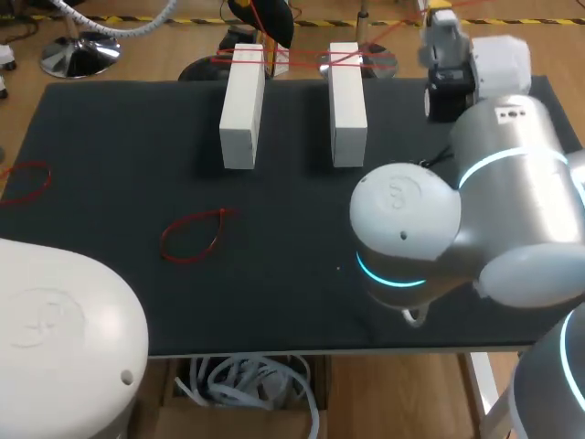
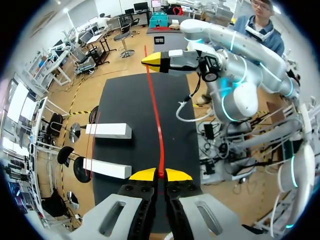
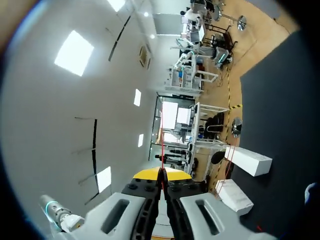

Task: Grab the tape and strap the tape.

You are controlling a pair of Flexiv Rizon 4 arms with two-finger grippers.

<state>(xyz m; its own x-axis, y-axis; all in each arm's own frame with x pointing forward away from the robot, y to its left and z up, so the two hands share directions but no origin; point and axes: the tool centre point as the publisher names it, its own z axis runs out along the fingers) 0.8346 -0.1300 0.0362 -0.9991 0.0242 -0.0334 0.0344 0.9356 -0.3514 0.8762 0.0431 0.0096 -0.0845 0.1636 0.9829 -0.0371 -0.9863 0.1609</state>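
1. My left gripper (image 2: 160, 174) has its yellow tips pressed together on the red tape (image 2: 156, 115). From the left wrist view, the tape runs in one taut line ahead of the fingers to my right gripper (image 3: 160, 175).
2. The right gripper is also pinched on the tape. In its own view a thin red strand comes out from between the closed tips.
3. In the head view, red strands cross at the upper middle of the frame, around the far ends of the two white blocks (image 1: 242, 105). I judge that closing the held tape into a loop, like those on the table, is the step in hand.
4. To do it well I would:
   - move both arms together so the line stays even, neither slack nor overstretched;
   - bring the ends of the strand together in the air between the grippers so it forms a loop;
   - keep clear of the blocks, because they stand free and look light enough to tip or slide.
5. The main risk is the thin tape slipping out of a pinch under tension, so I would loosen neither grip until the loop is closed.
6. What I count:
   - two grippers, both clamped;
   - two white blocks, standing side by side but apart;
   - one tape under tension;
   - two loose red loops lying on the table (image 1: 302, 274), one left of centre (image 1: 192, 236) and one at the far left edge (image 1: 26, 181).
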